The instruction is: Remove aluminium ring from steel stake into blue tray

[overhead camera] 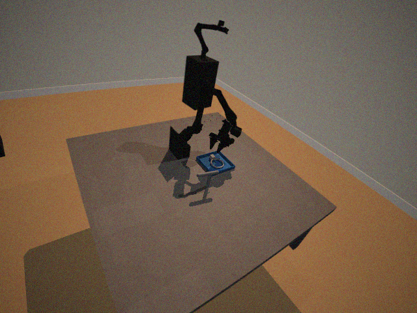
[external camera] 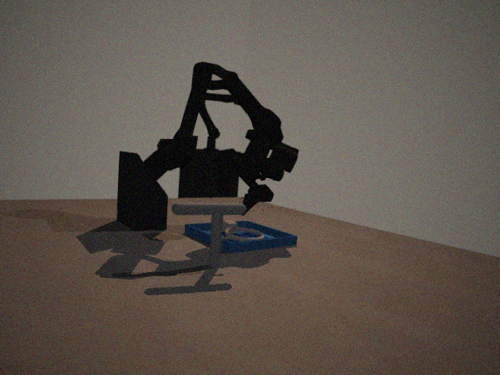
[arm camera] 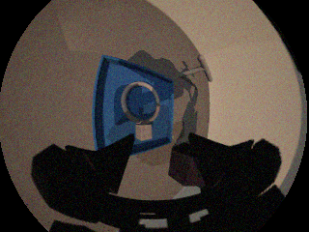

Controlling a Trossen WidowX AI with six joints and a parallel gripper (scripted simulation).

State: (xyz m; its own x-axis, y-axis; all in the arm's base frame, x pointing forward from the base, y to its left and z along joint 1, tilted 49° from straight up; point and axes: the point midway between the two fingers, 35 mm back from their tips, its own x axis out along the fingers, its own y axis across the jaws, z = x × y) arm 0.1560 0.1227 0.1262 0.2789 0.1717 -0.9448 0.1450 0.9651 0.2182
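The blue tray [overhead camera: 227,170] [external camera: 266,244] [arm camera: 98,103] and T-shaped steel stake [overhead camera: 206,173] [external camera: 216,237] [arm camera: 205,68] are shared by all views: seen from high and far; from nearer, near tabletop height; and closest, from above, stake at two o'clock.

The pale, tabbed aluminium ring [overhead camera: 217,167] [external camera: 246,240] [arm camera: 124,102] is below the open claw [overhead camera: 214,149] [external camera: 246,208] [arm camera: 162,136], within the blue tray's [overhead camera: 229,168] [external camera: 262,245] [arm camera: 98,108] outline. The grey steel stake [overhead camera: 206,173] [external camera: 216,237] [arm camera: 205,68] stands upright, apart from the claw.
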